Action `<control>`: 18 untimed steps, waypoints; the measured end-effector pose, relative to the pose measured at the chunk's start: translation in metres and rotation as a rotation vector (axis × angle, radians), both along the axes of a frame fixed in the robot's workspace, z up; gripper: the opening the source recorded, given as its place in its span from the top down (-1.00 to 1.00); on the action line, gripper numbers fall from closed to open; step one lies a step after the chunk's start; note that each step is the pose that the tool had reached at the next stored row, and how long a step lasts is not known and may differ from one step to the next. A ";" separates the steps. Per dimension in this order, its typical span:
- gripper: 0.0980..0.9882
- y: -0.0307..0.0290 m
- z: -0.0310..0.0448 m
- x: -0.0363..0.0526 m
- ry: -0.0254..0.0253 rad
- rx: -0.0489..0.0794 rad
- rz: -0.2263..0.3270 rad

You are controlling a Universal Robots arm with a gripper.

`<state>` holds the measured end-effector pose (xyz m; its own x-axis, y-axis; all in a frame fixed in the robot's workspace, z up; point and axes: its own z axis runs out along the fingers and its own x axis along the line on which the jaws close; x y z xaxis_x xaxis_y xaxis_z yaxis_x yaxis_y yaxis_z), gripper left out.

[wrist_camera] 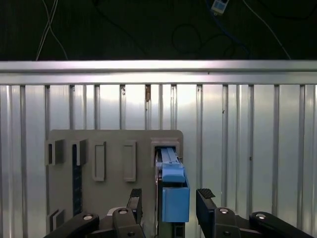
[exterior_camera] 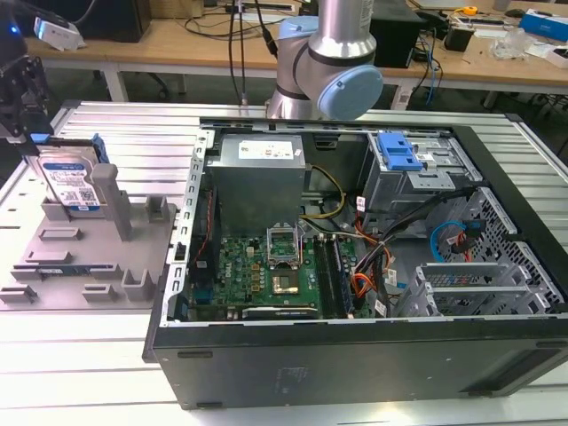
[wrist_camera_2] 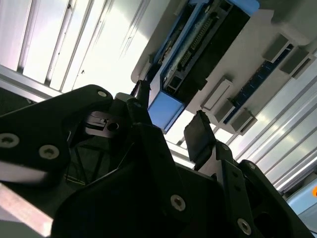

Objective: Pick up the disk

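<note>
The gripper (wrist_camera_2: 171, 106) has its jaws apart, one either side of the blue-railed disk (wrist_camera_2: 195, 47).

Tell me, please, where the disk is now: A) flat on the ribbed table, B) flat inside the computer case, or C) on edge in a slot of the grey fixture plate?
C: in the exterior view the disk stands on edge in a slot of the grey fixture plate, and the first wrist view shows the open gripper straddling its blue rail.
</note>
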<state>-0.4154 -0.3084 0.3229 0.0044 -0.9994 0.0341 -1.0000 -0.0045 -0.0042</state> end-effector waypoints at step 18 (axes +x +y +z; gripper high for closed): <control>-0.03 0.0008 -0.0119 -0.0001 -0.0001 -0.001 0.004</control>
<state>-0.4154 -0.3076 0.3111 0.0079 -0.9994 0.0351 -1.0000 -0.0081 -0.0043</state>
